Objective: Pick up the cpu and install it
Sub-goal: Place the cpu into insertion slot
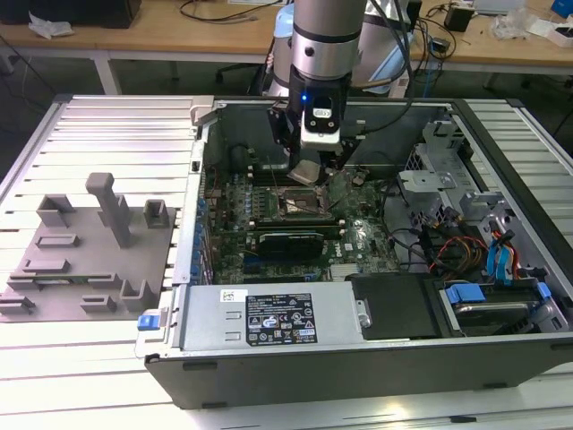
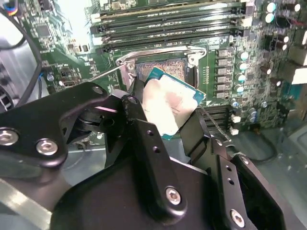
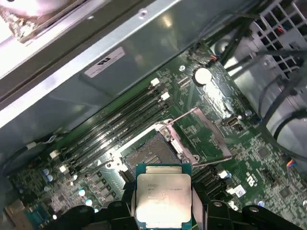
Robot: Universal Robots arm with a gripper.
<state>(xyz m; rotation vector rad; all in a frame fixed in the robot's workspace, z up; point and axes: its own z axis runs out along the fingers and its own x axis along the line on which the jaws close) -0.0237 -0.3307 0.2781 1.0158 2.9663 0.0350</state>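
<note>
Upper centre of the exterior view: the gripper (image 1: 307, 168) hangs inside the open computer case (image 1: 358, 372). Its 2 black fingers (image 2: 144, 127) are pinched in on opposite edges of the cpu (image 3: 164, 194), silver face showing. The chip sits above the green motherboard (image 1: 360, 237), near the open socket (image 3: 146, 155), not seated.

Bare socket (image 3: 148, 155) (memory slots (image 3: 112, 127) close beside)

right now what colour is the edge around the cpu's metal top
Teal-green on the cpu, clearest in the first wrist view.
</note>
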